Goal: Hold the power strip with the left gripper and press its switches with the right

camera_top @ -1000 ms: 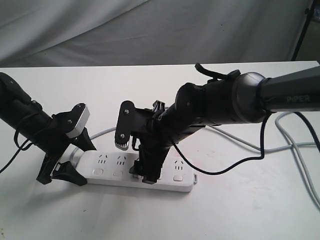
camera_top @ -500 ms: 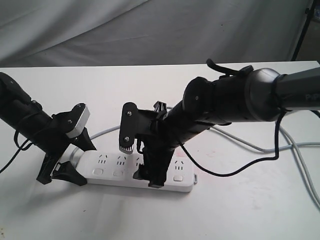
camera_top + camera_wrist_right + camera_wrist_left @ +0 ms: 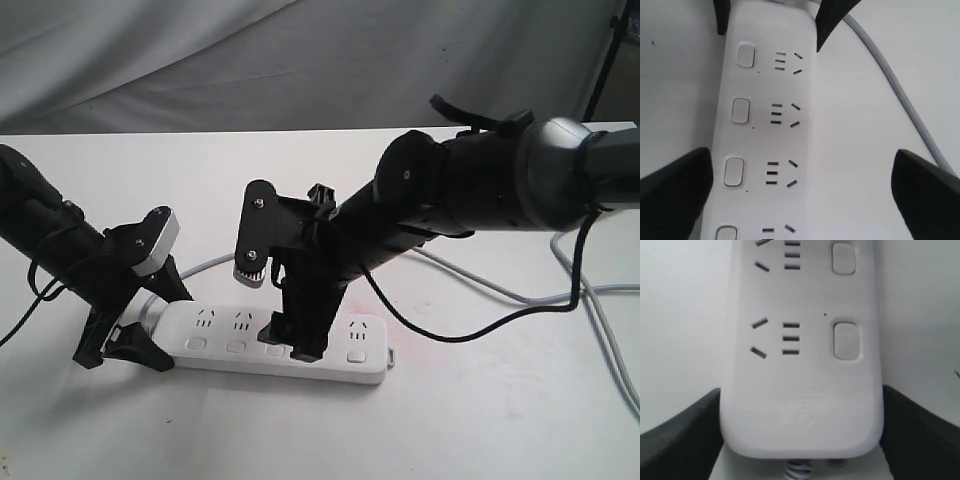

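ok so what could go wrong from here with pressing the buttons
1. The left gripper clamps the power strip only at its cord end. A press further along could make the free end swing or slide.
2. The right gripper is wide open, with its fingers raised well above the strip. A broad tip might land between two buttons, or on the sockets instead.

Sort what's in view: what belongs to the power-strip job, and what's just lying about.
Job: power strip, its switches, left gripper clamping the strip's end, right gripper open over the strip.
Lying about: grey cable on the right (possibly the strip's cord), cloth backdrop, black stand.
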Tool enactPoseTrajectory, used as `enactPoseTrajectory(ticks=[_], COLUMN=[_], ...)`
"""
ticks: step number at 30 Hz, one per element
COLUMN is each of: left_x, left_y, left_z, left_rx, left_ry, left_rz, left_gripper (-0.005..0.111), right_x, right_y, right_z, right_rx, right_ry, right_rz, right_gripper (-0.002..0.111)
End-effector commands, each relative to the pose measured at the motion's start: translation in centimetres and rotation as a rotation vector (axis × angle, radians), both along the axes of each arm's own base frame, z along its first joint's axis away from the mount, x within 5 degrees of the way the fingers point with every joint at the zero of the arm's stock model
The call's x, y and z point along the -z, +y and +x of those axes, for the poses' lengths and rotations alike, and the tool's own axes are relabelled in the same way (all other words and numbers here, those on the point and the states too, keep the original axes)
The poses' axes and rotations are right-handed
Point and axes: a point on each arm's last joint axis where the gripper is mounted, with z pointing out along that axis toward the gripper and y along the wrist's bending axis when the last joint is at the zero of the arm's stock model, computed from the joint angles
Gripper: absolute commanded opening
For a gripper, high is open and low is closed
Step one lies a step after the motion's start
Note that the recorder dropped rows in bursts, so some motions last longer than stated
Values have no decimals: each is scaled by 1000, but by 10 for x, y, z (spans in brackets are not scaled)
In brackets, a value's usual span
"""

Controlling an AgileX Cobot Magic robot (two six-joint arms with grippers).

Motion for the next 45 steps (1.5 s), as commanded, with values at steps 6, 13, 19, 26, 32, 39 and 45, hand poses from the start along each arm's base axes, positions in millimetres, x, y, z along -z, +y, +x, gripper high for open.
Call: enactPoseTrajectory(ticks=[6, 13, 19, 26, 32, 39, 45], left_x=[0, 0, 0, 0, 0, 0, 0], left_y=[-2, -2, -2, -2, -2, -2, -2], left_z=[-2, -2, -2, -2, -2, -2, -2], left_rx=[8, 8, 8, 8, 8, 8, 8], left_ry=[4, 4, 4, 4, 4, 4, 4], left_rz=[1, 1, 1, 1, 1, 1, 1], left_gripper=[0, 0, 0, 0, 0, 0, 0], right_x=[8, 11, 14, 14, 13, 24, 34], right_y=[-29, -39, -45, -43, -43, -42, -42], right_z=[2, 2, 1, 1, 1, 3, 4], right_rx=[38, 69, 73, 65, 72, 69, 69], right_ry=[45, 58, 62, 64, 59, 78, 99], right_rz=[-12, -8, 8, 24, 29, 32, 20], right_gripper=[88, 88, 88, 88, 88, 88, 88])
